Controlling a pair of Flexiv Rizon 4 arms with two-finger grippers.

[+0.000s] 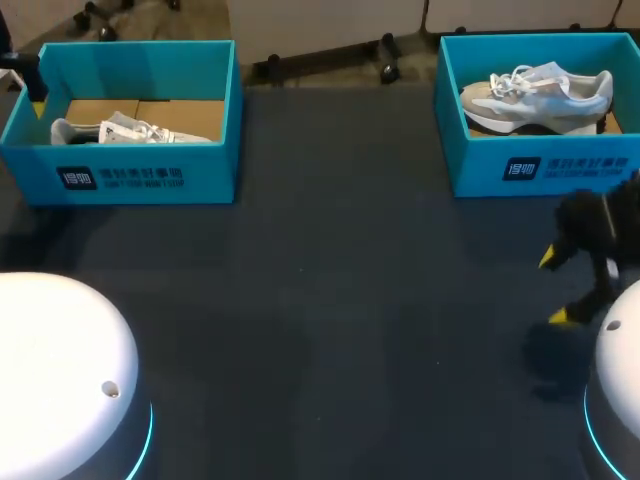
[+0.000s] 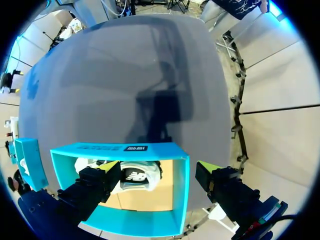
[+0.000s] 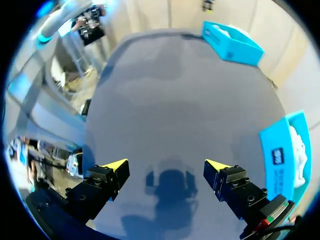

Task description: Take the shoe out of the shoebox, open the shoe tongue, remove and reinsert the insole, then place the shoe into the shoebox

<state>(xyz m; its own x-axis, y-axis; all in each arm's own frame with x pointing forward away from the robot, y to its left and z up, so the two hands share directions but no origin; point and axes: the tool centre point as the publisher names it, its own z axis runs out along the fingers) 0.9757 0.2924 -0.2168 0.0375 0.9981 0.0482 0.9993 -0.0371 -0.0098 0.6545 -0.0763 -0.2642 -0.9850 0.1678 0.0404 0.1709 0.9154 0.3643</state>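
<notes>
Our left gripper [image 2: 157, 167] hangs wide open and empty over the teal shoebox [image 2: 181, 195], the white sneaker [image 2: 142, 173] under one finger, the other apparently past the box wall. We should centre both fingers astride the sneaker before lowering. Our right gripper [image 3: 166, 165], likewise open and empty, hovers over the table [image 3: 175, 100].

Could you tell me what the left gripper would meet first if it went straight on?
Probably the white sneaker in the open teal cardboard shoebox, just ahead of the left gripper's open fingers; depth is unclear.
</notes>
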